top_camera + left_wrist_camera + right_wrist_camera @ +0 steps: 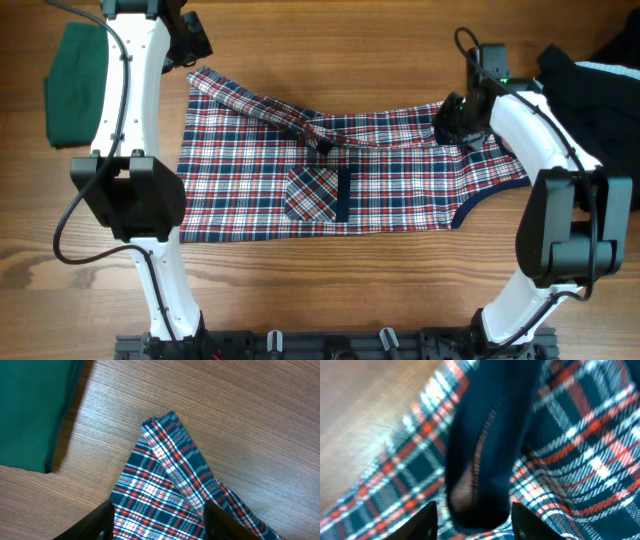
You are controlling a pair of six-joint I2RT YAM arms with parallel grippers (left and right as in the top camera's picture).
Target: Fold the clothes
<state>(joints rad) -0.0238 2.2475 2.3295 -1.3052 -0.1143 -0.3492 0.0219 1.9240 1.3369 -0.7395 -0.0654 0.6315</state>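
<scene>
Overhead view: I see the red-white-navy plaid sleeveless dress (250,180) spread lengthwise across the middle of the brown wood-grain table (350,280). Its far edge is turned over on itself in a narrow band, and one pointed patch pocket (310,195) faces up near the centre. The left gripper (190,48) sits over the dress's far left corner; the right gripper (450,120) sits on the far edge at the opposite end, near the navy-edged armhole. Left wrist view: the two dark fingers (100,522) stand well apart, with the folded plaid corner lying flat on the wood between them — spread, and pinching nothing that I can see. Right wrist view, blurred: a bunched ridge of navy trim (485,445) rises between the two fingers, which flank it closely — whether they press it or merely stand beside it I cannot tell. Other items: a dark-green folded garment (72,85) lies at the far left of the table, partly under the left arm and apart from the dress; a black garment (610,110) with a thin pale stripe lies at the far right edge, beyond the right arm
</scene>
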